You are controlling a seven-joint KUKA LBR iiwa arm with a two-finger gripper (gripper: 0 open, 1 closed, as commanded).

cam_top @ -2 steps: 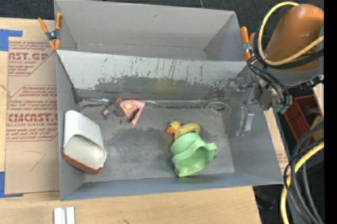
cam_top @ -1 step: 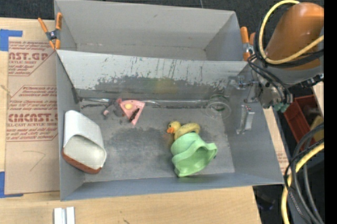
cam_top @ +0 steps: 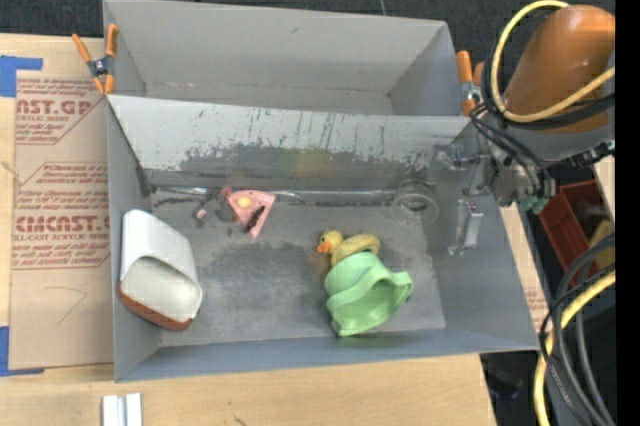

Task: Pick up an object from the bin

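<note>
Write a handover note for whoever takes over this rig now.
Gripper: by the right wall of the bin, over bare floor, not above any thing.
Things: green toy front centre, yellow duck right behind it; pink piece back left; white block front left.
Done: nothing picked.
Left: choose a thing, probably the duck or green toy as nearest, then grasp and lift.

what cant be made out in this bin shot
The yellow duck: camera view, its lower body is hidden behind the green plastic piece.
The pink thing by the back wall: camera view, too small to tell its kind.
The gripper: camera view, grey against the grey right wall, so whether it touches the wall is unclear.
</note>
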